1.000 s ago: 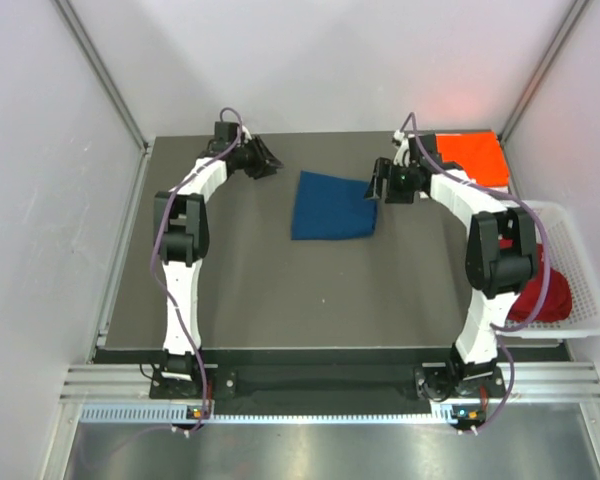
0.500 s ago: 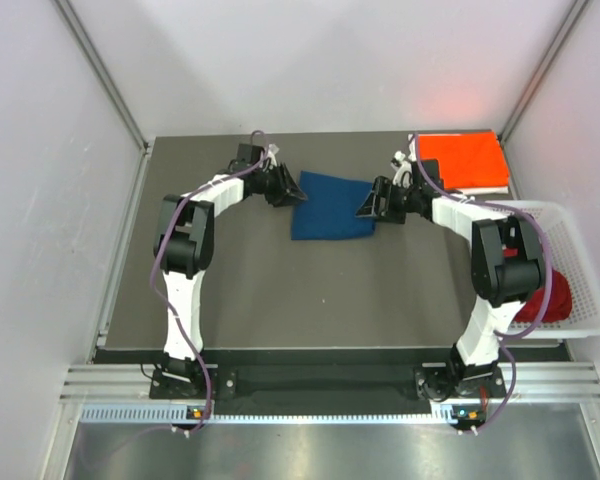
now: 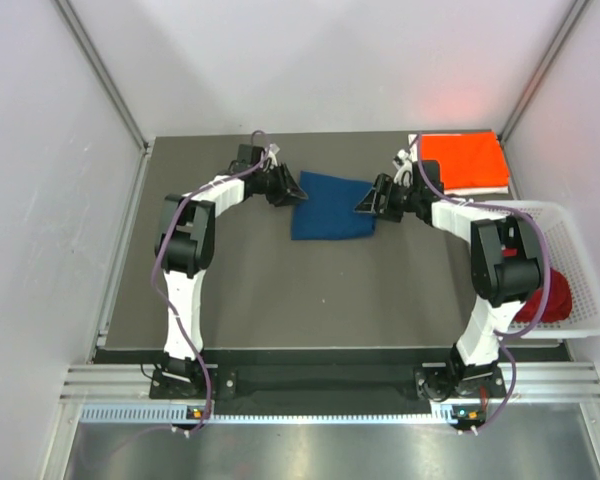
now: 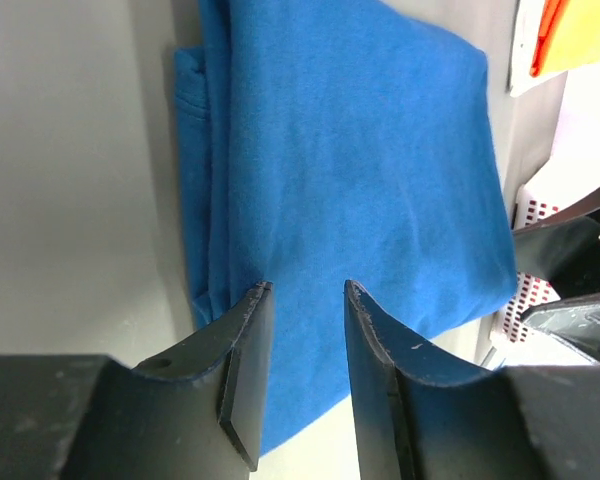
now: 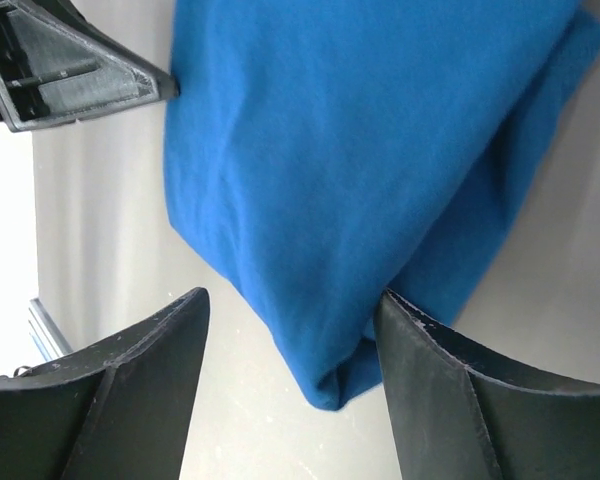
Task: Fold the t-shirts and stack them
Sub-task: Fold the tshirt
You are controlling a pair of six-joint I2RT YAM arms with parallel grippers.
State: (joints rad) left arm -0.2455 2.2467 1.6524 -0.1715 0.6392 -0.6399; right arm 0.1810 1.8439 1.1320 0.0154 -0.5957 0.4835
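Observation:
A folded blue t-shirt (image 3: 332, 206) lies flat in the middle of the table. My left gripper (image 3: 291, 189) stands open at its far left corner. In the left wrist view the blue cloth (image 4: 350, 150) shows through the gap of that gripper (image 4: 307, 286), and nothing is pinched. At the shirt's right edge my right gripper (image 3: 365, 205) is also open. In the right wrist view a corner of the shirt (image 5: 340, 180) sits between its wide jaws (image 5: 293, 294). An orange-red t-shirt (image 3: 464, 160) lies folded at the back right. A dark red t-shirt (image 3: 552, 297) is in the basket.
A white lattice basket (image 3: 580, 250) stands at the table's right edge, beside the right arm. The left wrist view also shows the basket (image 4: 526, 214) and the right gripper's fingers (image 4: 570, 262) beyond the shirt. Grey walls close in the left, back and right sides.
The left arm has swung inward to the blue shirt from the far left, and the right, already at the shirt's back right edge, has moved only slightly. Over the last half second they have barely moved.

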